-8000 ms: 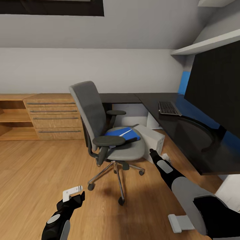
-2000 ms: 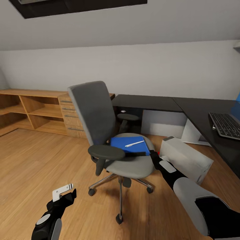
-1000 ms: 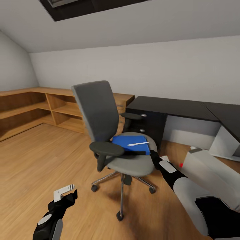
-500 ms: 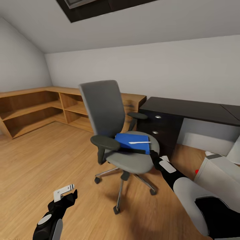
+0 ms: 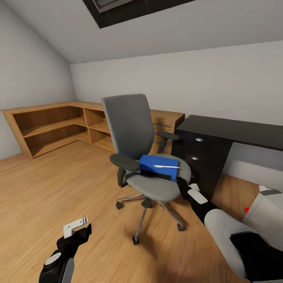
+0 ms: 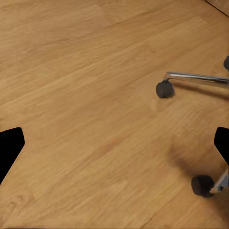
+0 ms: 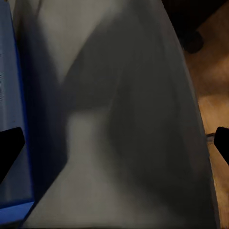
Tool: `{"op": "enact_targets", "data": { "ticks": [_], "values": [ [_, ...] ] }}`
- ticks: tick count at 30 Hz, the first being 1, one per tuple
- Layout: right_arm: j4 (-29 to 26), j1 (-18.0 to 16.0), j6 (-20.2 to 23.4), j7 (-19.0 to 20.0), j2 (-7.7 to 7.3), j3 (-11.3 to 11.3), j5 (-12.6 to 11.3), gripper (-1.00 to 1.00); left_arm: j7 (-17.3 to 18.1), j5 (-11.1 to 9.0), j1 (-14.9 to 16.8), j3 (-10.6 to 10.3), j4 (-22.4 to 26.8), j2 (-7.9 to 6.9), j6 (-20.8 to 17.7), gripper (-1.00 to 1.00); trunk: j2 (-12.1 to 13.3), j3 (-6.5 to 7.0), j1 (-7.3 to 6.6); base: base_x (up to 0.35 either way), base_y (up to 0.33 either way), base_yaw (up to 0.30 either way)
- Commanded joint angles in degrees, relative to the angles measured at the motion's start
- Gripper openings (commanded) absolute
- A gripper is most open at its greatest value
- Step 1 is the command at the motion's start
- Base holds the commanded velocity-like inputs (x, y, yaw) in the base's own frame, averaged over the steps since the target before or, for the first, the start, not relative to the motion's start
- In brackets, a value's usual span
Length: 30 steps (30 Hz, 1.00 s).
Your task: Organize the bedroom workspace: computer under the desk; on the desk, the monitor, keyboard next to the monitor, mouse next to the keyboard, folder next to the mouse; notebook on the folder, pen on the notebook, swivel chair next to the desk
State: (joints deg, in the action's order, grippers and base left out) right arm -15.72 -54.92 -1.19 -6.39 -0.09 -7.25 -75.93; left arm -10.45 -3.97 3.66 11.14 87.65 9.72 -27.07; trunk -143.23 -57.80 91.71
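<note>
The swivel chair (image 5: pixel 145 149), an office chair with a grey back and seat, black armrests and a chrome star base on casters, stood on the wooden floor (image 5: pixel 59 188) just in front of the drawer end of the long black desk (image 5: pixel 236 131), near it but not tucked in. On its seat lay the thin bright blue folder (image 5: pixel 159 164) with a slim white pen (image 5: pixel 167 166) resting on top; I could not make out a notebook between them. My right gripper (image 5: pixel 181 184) was at the seat's front edge, and its wrist camera looked closely across the grey cushion (image 7: pixel 124 119) with a strip of the blue folder (image 7: pixel 12 119) at one side; its fingertips stood wide at the frame edges, so I read that pincer as open and holding nothing. My left gripper (image 5: pixel 78 232) hung low over the floor, well apart from the chair, jaws apart too, its camera catching two black casters (image 6: pixel 164 89) and a chrome leg. The pale grey computer tower (image 5: pixel 267 212) showed beside my right arm. I judged the step in hand to be dealing with the chair and its load. The next move, as I saw it, called for bringing the right fingers over the folder's near edge and closing on it flat, without tipping the pen off.
</note>
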Motion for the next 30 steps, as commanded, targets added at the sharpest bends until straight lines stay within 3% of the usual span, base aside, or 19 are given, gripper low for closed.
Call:
{"op": "enact_targets", "data": {
  "ticks": [1,9,18,30],
  "values": [
    [-0.1,0.0,-0.1,-0.4,-0.03,-0.5,-0.4,1.0,-0.3,-0.4,0.0,0.0,0.1,0.03,-0.3,1.0,0.0,-0.06,-0.01,0.0,0.0,0.088],
    [-0.1,0.0,-0.1,-0.3,-0.02,-0.5,-0.4,1.0,-0.3,-0.4,0.0,0.0,0.1,0.03,-0.3,1.0,0.0,-0.06,-0.01,-0.013,0.0,0.015],
    [-0.3,0.0,-0.2,-0.3,-0.06,-0.5,-0.3,1.0,-0.3,-0.3,0.0,-0.4,0.0,0.03,-0.3,1.0,0.0,-0.06,-0.01,-0.226,0.0,0.0],
    [-0.6,0.0,-0.4,-0.4,-0.29,-0.4,-0.2,1.0,-0.3,-0.4,0.0,-0.4,0.0,0.03,-0.3,1.0,0.0,-0.06,-0.01,-0.012,0.0,0.0]
  ]
}}
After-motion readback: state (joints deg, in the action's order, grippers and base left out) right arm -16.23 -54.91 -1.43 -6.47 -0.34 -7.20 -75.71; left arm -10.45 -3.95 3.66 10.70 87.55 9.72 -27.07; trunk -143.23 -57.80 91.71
